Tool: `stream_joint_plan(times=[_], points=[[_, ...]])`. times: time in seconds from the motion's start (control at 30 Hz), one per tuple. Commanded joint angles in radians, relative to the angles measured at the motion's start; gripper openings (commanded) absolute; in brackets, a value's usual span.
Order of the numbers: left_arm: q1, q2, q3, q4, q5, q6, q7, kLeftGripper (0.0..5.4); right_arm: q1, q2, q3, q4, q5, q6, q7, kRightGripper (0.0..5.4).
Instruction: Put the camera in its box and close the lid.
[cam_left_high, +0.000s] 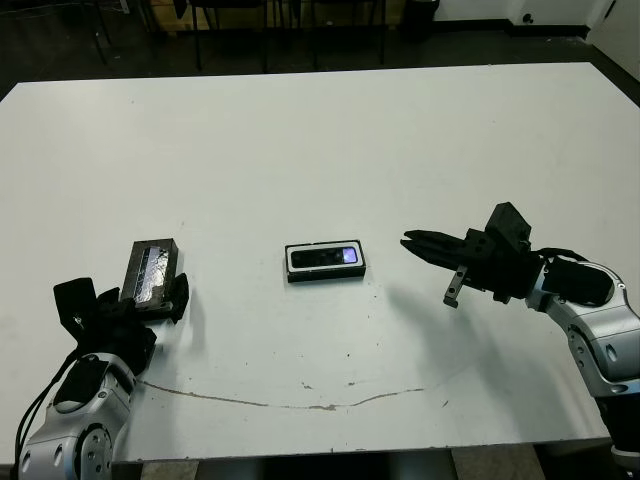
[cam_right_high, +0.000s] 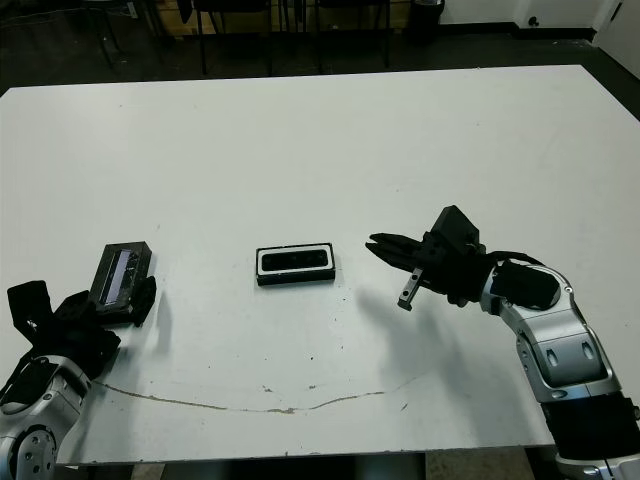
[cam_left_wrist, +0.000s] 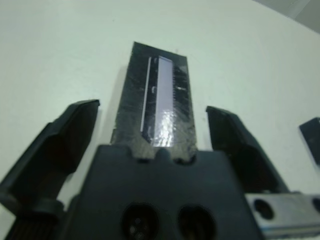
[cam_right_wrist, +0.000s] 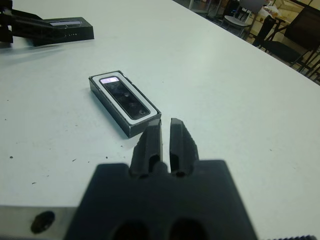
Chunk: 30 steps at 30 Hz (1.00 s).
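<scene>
There is one box (cam_left_high: 325, 262), and one camera (cam_left_high: 327, 257) lies inside it. One lid (cam_left_high: 151, 270) is left of the box. Two grippers: one left gripper (cam_left_high: 168, 297), one right gripper (cam_left_high: 425, 247).

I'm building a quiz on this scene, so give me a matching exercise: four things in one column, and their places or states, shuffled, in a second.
Column one:
1. camera
2. lid
3. left gripper
4. right gripper

Column two:
A. fingers nearly together, holding nothing
B. lying inside the white-lined box
C. fingers spread either side of the lid
D. on the table at the robot's left, shiny panel up

Pairs: 1-B, 2-D, 3-C, 4-A
</scene>
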Motion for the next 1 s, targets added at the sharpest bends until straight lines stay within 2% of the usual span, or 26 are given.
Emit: stream_joint_plan(times=[0.03,0.17,0.3,0.37,0.53,0.7,0.9,1.0], points=[[0.021,0.002,-0.001,0.053,-0.017,0.028,-0.01,4.61,0.011,-0.009,0.002,0.009,-0.013,0.002,0.003,0.0],[0.021,0.016,-0.018,0.057,0.007,0.024,-0.002,3.82,0.008,-0.008,0.002,0.013,-0.014,-0.001,0.004,0.0],[0.028,0.089,-0.073,0.063,0.073,0.008,-0.033,3.07,0.005,-0.003,0.004,0.021,-0.016,-0.001,0.003,0.0],[0.031,0.136,-0.105,0.071,0.113,-0.012,-0.058,2.87,0.007,-0.004,0.005,0.015,-0.02,0.002,-0.001,0.0],[0.034,0.268,-0.211,0.061,0.237,-0.022,-0.101,2.86,0.011,0.001,0.001,0.009,-0.008,0.012,0.001,0.0],[0.035,0.325,-0.267,0.074,0.305,-0.057,-0.137,2.86,0.018,-0.002,0.001,0.005,-0.011,0.008,-0.003,0.0],[0.038,0.331,-0.268,0.069,0.317,-0.064,-0.149,2.86,0.018,-0.003,-0.001,0.003,-0.001,0.026,-0.001,0.0],[0.044,0.319,-0.235,0.049,0.293,-0.097,-0.159,2.86,0.016,-0.001,0.002,0.006,-0.001,0.024,0.0,0.0]])
